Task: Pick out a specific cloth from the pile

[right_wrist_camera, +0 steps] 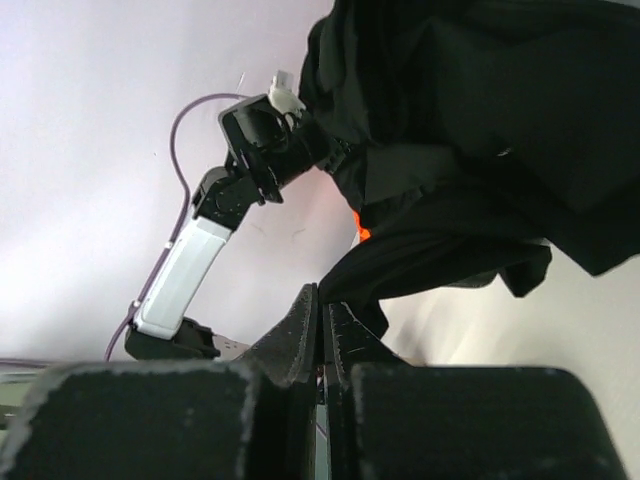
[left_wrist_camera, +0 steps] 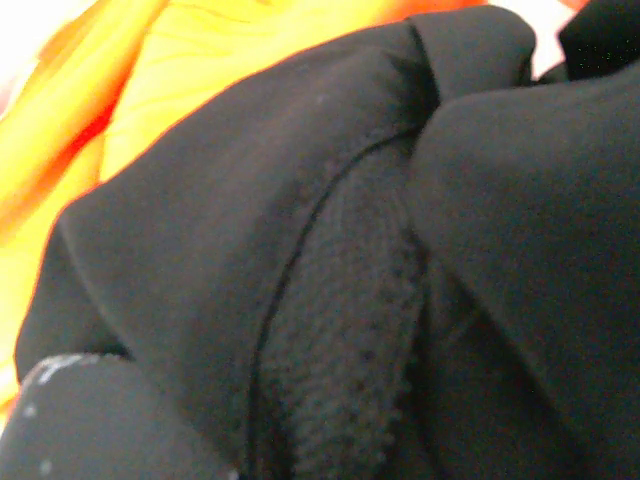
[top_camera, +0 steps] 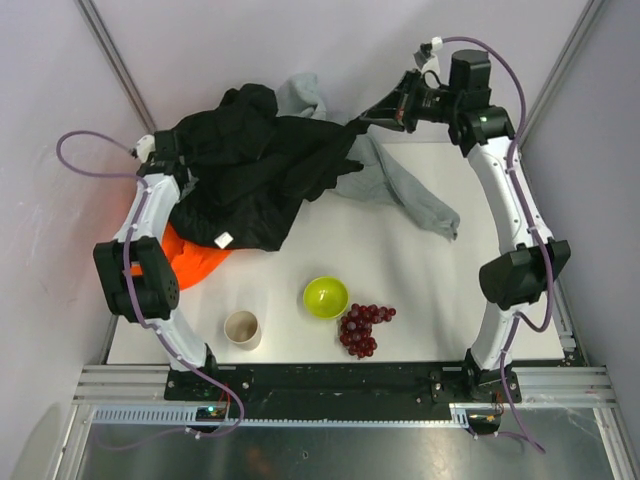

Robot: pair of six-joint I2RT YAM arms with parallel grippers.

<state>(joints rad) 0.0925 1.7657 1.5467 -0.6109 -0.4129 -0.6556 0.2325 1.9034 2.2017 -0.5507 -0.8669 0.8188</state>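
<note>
Two claws are holding the black cloth (top_camera: 290, 165) raised: the right claw (top_camera: 360, 122) is pinching its edge shut, and the left claw (top_camera: 163, 150) is sitting closed inside its folds. The cloth is hanging over the pile (top_camera: 195, 258) on the white worktop's (top_camera: 420, 290) far-left side. Pale lilac walls (top_camera: 330, 40) are enclosing it.

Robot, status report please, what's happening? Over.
Left gripper and right gripper shut, black fabric strung between. Labelled or plain garment: labelled. Grey garment lies beneath.

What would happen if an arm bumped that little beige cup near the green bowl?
The cup stands upright and looks empty, so it is probably light and would likely tip or slide. Being round, it might roll once down. Its wall looks thin, perhaps crushable.
</note>
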